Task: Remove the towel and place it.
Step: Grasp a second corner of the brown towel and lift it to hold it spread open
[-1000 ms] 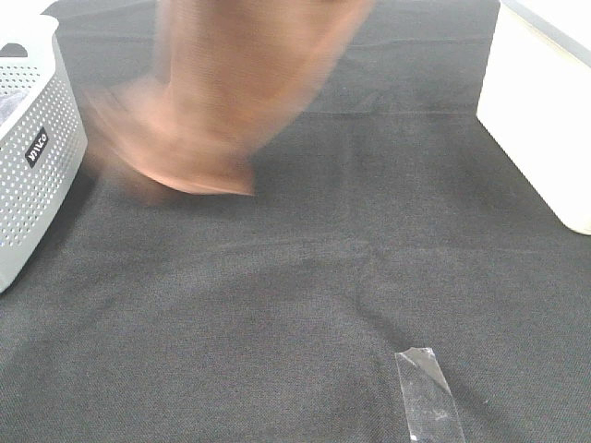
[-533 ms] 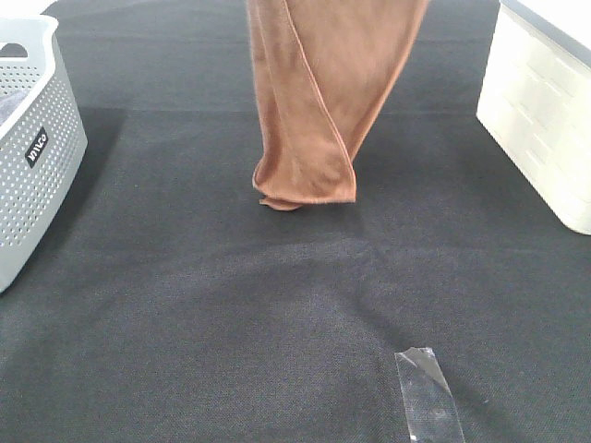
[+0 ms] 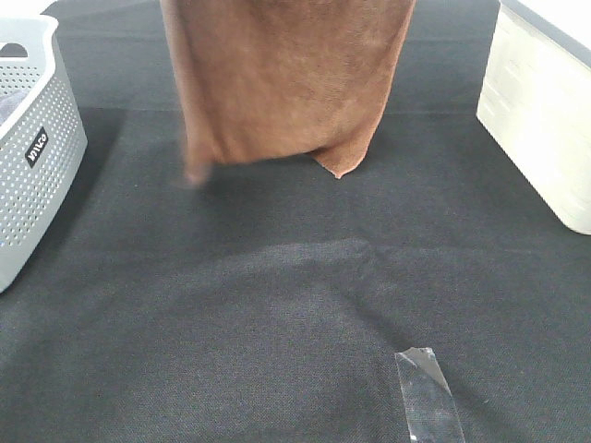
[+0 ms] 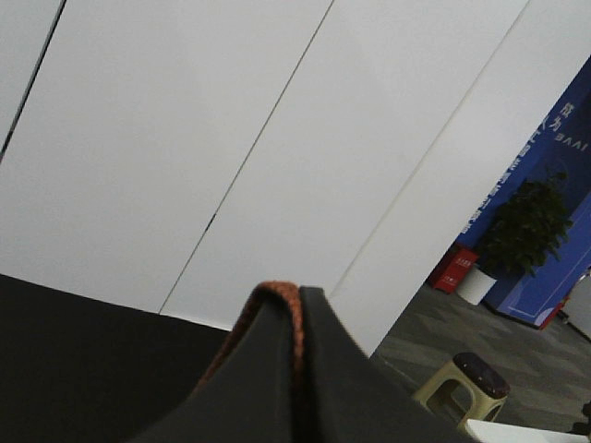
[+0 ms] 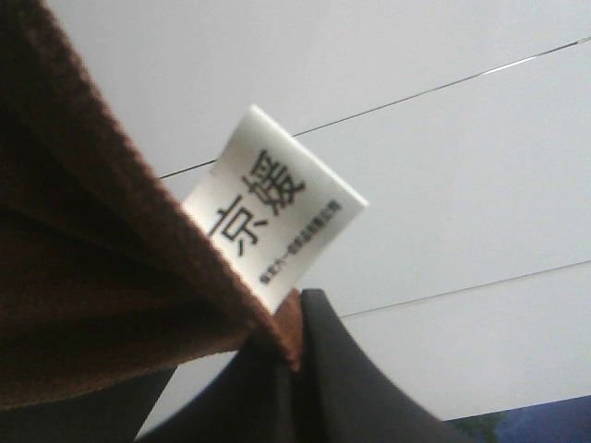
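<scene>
Black tablecloth (image 3: 277, 305) covers the whole work surface, and the towel (image 3: 286, 83) hangs above its far half, clear of the cloth, with its upper part cut off by the top of the high view. Your left gripper (image 4: 297, 309) is pinched tight on the stitched hem (image 4: 275, 293), and your right gripper (image 5: 295, 323) is clamped on the same hem just beside the white label (image 5: 277, 217), so you carry the towel by two points of its upper edge. The lower edge is smeared on the left of the high view while the lower right corner is sharp, so I judge that the cloth is swinging. Let it settle before you lower it. Hold both grips level and well apart so the towel hangs flat. Bring the bottom edge down to the cloth first, then lay the rest out away from it rather than dropping it in a heap. Watch the grey basket (image 3: 42, 157) at the left edge. Its perforated wall and rim show, with only a bit of something greyish-purple inside, so I cannot tell what it holds. The white box (image 3: 540, 120) at the right edge shows only its side and a sliver of its top, and its contents are hidden. A strip of clear tape (image 3: 429, 397) lies on the near cloth, well apart from the towel.
</scene>
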### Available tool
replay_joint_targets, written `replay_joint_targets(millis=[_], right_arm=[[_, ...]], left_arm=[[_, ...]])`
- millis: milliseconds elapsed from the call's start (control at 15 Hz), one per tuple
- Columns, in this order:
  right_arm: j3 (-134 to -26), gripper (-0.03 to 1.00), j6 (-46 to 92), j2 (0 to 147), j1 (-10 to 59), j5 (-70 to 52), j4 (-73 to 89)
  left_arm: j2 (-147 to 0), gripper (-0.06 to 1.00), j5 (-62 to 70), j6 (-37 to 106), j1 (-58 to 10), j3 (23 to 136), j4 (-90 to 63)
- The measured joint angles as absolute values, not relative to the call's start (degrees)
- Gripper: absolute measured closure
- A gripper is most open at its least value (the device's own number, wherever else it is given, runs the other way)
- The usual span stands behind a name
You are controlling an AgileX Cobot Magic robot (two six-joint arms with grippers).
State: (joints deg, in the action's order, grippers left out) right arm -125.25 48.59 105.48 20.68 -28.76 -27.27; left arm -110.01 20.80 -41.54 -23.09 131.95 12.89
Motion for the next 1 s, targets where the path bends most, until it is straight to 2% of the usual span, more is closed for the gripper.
replay_joint_targets(millis=[267, 467, 667, 1000], right_arm=[[-125.25, 0.97, 41.65, 108.06, 17.36, -18.96, -28.53], [-125.59, 0.97, 40.57, 109.55, 15.87, -13.24, -28.53], [-133.27, 0.97, 39.36, 115.34, 14.15, -9.4, -27.16], [-142.15, 0.97, 39.25, 122.44, 12.89, -3.61, -23.49]], left_arm=[[-112.76, 0.94, 15.81, -41.65, -21.66, 131.95, 10.08], [-115.79, 0.94, 7.05, -41.77, -19.48, 131.95, 8.14], [-119.35, 0.94, -6.88, -41.77, -17.42, 131.95, 7.96], [-124.27, 0.94, -19.54, -43.03, -14.38, 131.95, 8.42]])
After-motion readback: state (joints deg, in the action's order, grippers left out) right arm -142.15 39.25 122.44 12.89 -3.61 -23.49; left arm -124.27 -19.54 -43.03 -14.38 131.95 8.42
